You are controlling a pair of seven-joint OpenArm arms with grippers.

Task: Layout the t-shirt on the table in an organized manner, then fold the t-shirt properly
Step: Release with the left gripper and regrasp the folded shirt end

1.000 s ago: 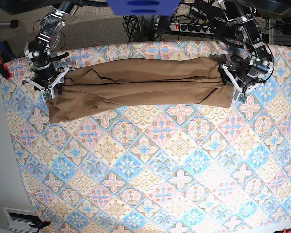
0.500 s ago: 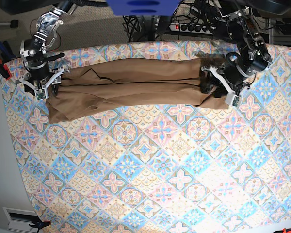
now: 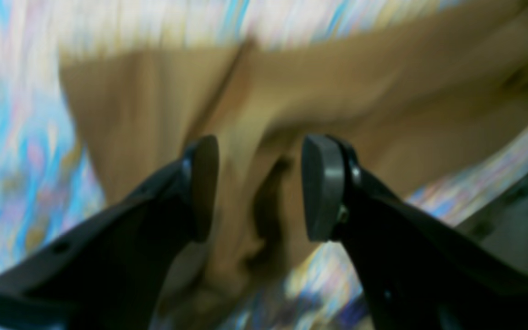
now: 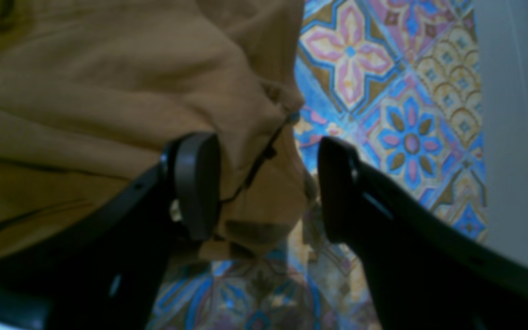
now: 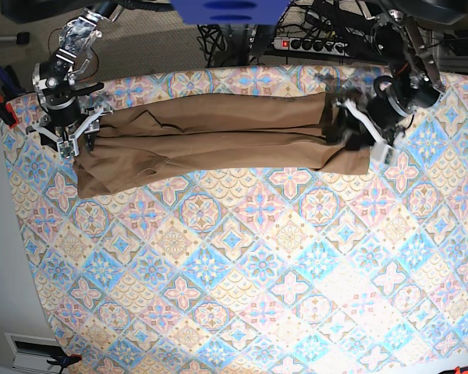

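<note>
Main risk: the t-shirt (image 5: pixel 218 140) lies as a long narrow band across the far side of the table (image 5: pixel 242 280), folded lengthwise, and both ends look lumpy. If the next fold starts from those bunched ends, the layers probably slide apart and the band skews.

Second risk, left side: the left wrist view is smeared, which suggests that arm is moving fast. The left gripper (image 3: pixel 259 188) has its jaws apart with a crease of cloth showing between them — I can't tell whether the pads touch it. A snag there could drag that end out of line.

Right gripper (image 4: pixel 264 188): jaws spread wide, nothing clamped. It hangs over the corner of the shirt; one pad is over cloth, the other over bare tile pattern.

Pose: the arms sit at opposite ends of the band, wrists pitched down. In the base view the left one angles inward over its end — the right one sits just at the edge of its end.
</note>
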